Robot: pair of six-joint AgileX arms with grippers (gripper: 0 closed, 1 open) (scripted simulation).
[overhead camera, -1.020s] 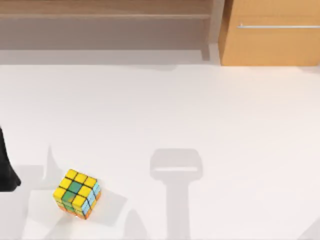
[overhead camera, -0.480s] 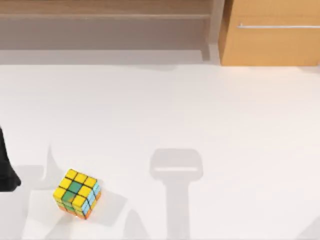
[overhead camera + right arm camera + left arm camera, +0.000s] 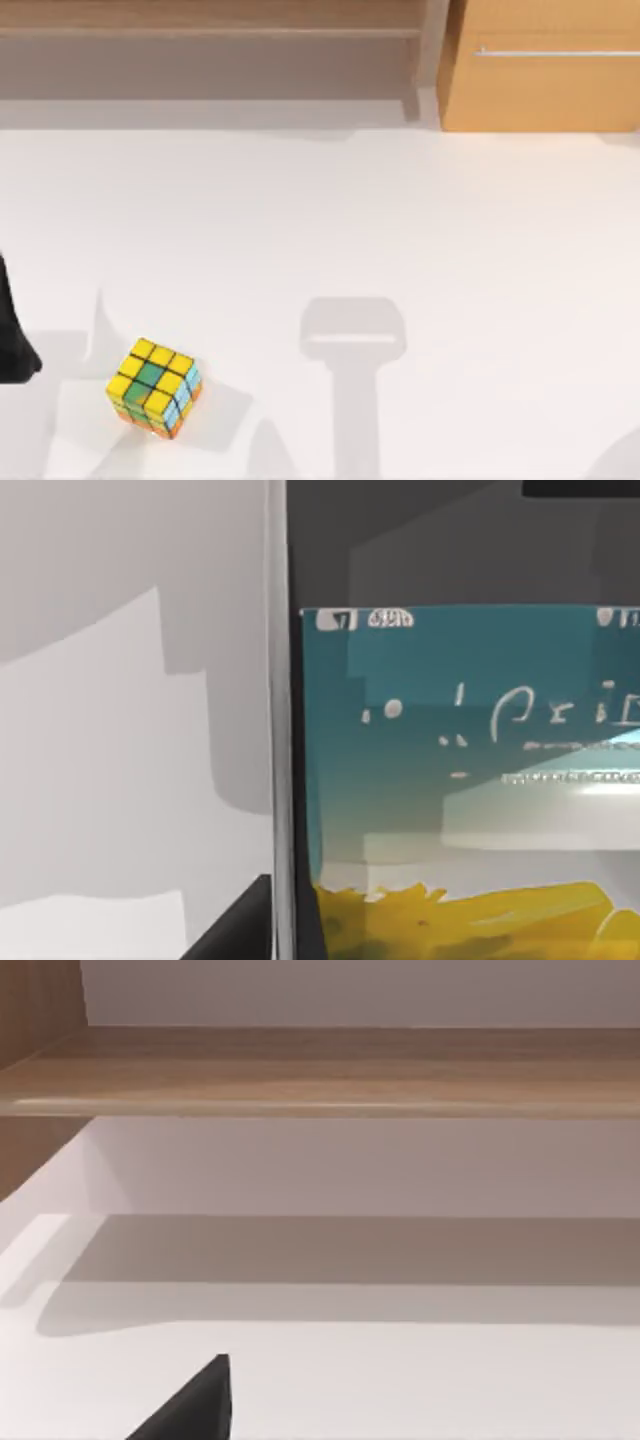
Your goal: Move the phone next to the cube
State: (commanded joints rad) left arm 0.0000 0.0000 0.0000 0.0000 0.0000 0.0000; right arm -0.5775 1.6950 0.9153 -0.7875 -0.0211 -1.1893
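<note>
The cube (image 3: 153, 388) sits on the white table near the front left, its top face yellow and green, its side faces light blue and orange. The phone (image 3: 460, 780) stands very close in the right wrist view, its white edge upright and its lit screen teal above yellow. A dark part of my right gripper (image 3: 235, 925) shows right beside that edge. A black part of my left arm (image 3: 12, 345) rests at the table's left edge, left of the cube. A dark tip of my left gripper (image 3: 190, 1410) pokes into the left wrist view.
A wooden shelf (image 3: 210, 30) runs along the back of the table. A wooden cabinet with a metal handle (image 3: 545, 70) stands at the back right. Grey shadows lie on the table's front middle (image 3: 352, 335).
The cube and my left arm have not moved. A faint shadow at the top view's lower right corner has grown slightly.
</note>
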